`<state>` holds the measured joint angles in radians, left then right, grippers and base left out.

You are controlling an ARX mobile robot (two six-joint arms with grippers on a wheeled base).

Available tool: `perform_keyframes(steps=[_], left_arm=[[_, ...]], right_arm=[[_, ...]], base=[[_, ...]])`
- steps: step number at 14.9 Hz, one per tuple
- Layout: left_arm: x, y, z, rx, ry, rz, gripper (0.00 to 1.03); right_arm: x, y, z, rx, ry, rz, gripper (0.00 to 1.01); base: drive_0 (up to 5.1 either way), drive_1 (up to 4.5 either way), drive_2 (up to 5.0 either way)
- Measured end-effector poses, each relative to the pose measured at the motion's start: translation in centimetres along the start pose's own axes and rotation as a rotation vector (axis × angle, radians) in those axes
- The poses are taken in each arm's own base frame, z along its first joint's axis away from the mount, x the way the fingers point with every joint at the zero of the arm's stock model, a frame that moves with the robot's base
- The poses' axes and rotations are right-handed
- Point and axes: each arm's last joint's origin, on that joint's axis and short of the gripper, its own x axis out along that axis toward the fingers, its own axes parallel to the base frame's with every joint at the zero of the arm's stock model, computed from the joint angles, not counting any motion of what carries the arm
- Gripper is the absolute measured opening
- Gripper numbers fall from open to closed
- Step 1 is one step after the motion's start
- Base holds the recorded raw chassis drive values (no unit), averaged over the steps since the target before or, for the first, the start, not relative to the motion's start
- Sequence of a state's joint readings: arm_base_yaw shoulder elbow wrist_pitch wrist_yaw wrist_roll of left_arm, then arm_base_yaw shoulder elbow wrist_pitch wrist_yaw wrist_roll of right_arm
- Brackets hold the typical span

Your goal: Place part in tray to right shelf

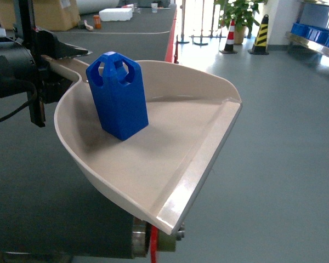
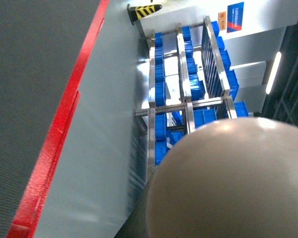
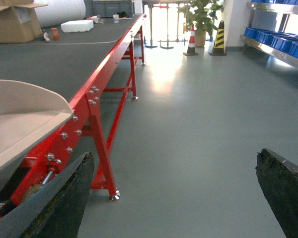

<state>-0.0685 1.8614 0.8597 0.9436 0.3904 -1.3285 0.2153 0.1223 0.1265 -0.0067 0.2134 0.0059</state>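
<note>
Nearest the head camera, the tray (image 1: 170, 164) hangs out past the red table edge (image 1: 153, 246), its flat front lip at five o'clock and its curved rim sweeping up toward eleven. Standing upright in the bowl, at about ten o'clock from the tray's centre, is the part (image 1: 119, 96), its handle loop on top. At nine o'clock the left gripper (image 1: 46, 68) meets the tray's stub handle, though how its fingers sit on that handle cannot be told from here. Over in the right wrist view, the right gripper (image 3: 176, 193) shows both dark fingers (image 3: 64, 198) spread wide apart, nothing between them, above the grey floor (image 3: 198, 124). Further out at one o'clock in the head view stand the traffic cones (image 1: 229, 38) and a potted plant (image 1: 238, 13), and at two o'clock the right shelf (image 1: 315, 38) carries its blue crates (image 1: 318, 32).
</note>
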Motion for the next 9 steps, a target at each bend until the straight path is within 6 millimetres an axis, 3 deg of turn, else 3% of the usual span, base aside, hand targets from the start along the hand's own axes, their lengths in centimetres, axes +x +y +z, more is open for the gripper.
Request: perform_keyframes(steps=[9], left_arm=[[0.0,0.0,0.0,0.0,-0.001,0.0,0.15]], right_arm=[[0.0,0.0,-0.01,0.0,0.001,0.0,0.98]], base=[[5.0,-2.3,-2.3]])
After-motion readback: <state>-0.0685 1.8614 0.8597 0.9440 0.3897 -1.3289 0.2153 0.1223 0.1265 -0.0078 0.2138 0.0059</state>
